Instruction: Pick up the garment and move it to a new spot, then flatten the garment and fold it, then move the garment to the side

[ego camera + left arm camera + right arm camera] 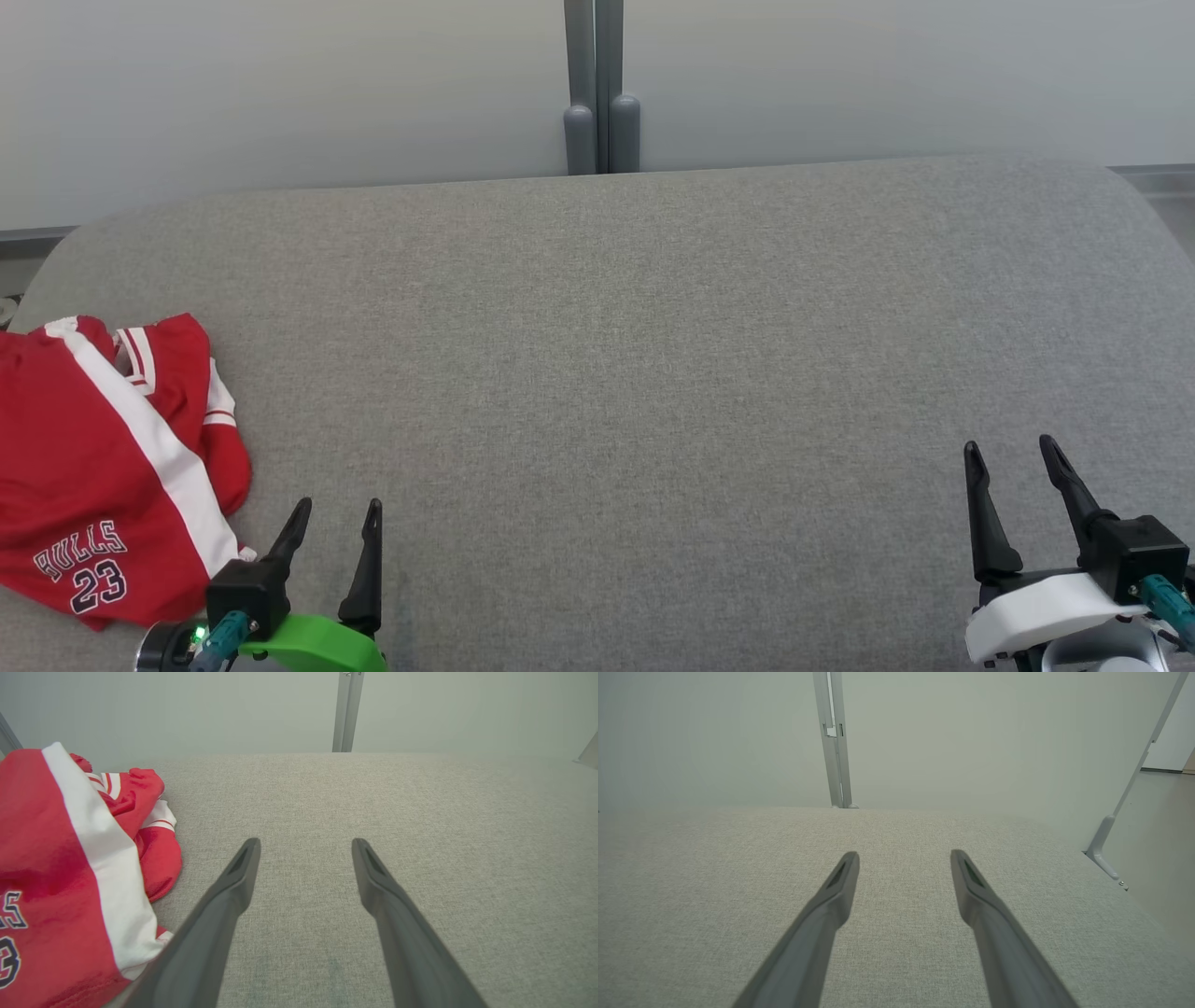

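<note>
A red garment (84,467) with a white stripe and the print "BULLS 23" lies rumpled at the left edge of the grey padded surface (635,373). In the left wrist view the garment (56,868) lies to the left of the fingers. My left gripper (338,511) stands open just right of the garment's lower corner, holding nothing. My right gripper (1010,450) is open at the lower right, far from the garment, over bare fabric. The left gripper (306,843) and the right gripper (905,855) each show two spread fingers with nothing between them.
A pale wall runs behind the surface, with a grey post (599,89) at its middle. The post (833,742) shows in the right wrist view, and a slanted metal leg (1106,840) stands past the surface's right edge.
</note>
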Controlling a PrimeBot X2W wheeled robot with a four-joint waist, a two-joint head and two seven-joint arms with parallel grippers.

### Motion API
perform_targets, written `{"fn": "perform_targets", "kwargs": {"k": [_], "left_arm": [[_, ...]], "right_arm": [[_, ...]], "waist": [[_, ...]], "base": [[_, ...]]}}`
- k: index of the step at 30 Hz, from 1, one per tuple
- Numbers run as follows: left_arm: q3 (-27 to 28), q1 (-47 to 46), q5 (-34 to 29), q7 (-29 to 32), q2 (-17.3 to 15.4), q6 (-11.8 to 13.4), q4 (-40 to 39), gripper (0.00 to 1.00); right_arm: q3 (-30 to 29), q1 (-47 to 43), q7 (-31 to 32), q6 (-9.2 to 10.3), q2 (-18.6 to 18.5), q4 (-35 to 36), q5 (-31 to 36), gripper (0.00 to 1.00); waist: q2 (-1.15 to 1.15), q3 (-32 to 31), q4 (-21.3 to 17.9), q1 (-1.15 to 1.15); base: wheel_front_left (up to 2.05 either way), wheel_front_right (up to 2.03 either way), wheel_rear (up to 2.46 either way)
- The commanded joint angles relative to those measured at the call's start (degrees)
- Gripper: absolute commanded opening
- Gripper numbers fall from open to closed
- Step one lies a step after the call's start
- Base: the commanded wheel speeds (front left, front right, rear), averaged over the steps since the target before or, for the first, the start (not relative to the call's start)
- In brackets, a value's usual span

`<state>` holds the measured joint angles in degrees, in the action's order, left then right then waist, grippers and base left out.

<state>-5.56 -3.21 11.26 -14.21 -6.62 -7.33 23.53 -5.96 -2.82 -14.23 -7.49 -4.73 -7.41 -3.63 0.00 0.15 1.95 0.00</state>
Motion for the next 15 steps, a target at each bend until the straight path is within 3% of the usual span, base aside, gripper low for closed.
{"fn": "perform_targets", "kwargs": {"k": [1,7,15], "left_arm": [[0.18,-0.03,-1.08,-0.58,-0.53,-0.24,0.23,1.0],[1.37,-0.11,-1.65,-1.18,0.18,-0.24,1.79,1.0],[2.43,-0.77,1.56,-0.95,0.9,-0.24,2.91,1.0]], "right_arm": [[-0.11,-0.71,-0.55,0.0,-0.27,0.23,1.13,1.0],[0.14,-0.72,-1.17,0.0,-0.37,0.16,3.23,1.0],[1.05,-0.47,-1.01,0.0,-0.46,-1.13,-0.2,1.0]], "waist": [[0.0,-0.05,0.04,0.0],[0.0,0.02,0.1,0.0],[0.0,0.04,0.22,0.0]], "base": [[0.0,0.0,0.0],[0.0,0.0,0.0],[0.0,0.0,0.0]]}}
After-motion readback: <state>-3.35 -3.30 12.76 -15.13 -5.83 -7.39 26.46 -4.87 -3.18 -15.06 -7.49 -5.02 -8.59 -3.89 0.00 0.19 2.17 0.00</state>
